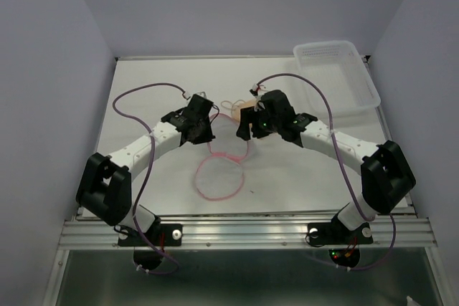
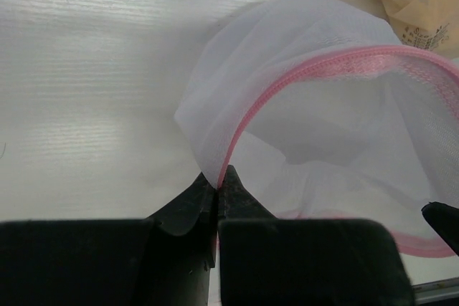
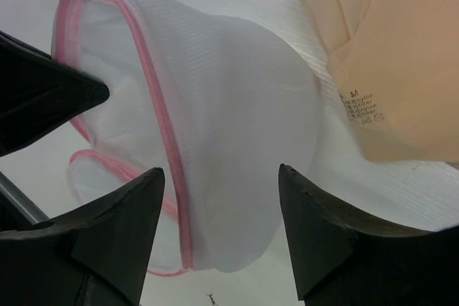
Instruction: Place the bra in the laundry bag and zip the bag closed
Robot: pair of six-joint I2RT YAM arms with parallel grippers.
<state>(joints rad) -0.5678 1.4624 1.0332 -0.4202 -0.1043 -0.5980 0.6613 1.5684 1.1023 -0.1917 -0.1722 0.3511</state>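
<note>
Left claw, wrist view: both fingers are clenched together on the pink rim of the laundry bag, gripping it at about 8 o'clock on the open mouth. The mouth gapes toward the camera, and the white mesh bulges away toward 12 o'clock over the white surface.

Right claw, wrist view: released, with its 2 fingers spread wide, 1 on either side of the bag's mesh dome. Whether they touch the mesh cannot be told. The bra lies outside the bag on the surface, at 2 o'clock from the dome. Its edge is just beside the mesh and a printed label faces up.

Top view: the 2 claws meet near the middle of the surface, the left at 9 o'clock and the right at 3 o'clock of the bag's far part. The pink rim trails as a loop toward 6 o'clock. The bra lies at 12 o'clock of the bag, between the 2 claws. A clear plastic basket sits in the 2 o'clock corner, well apart from the bag.
</note>
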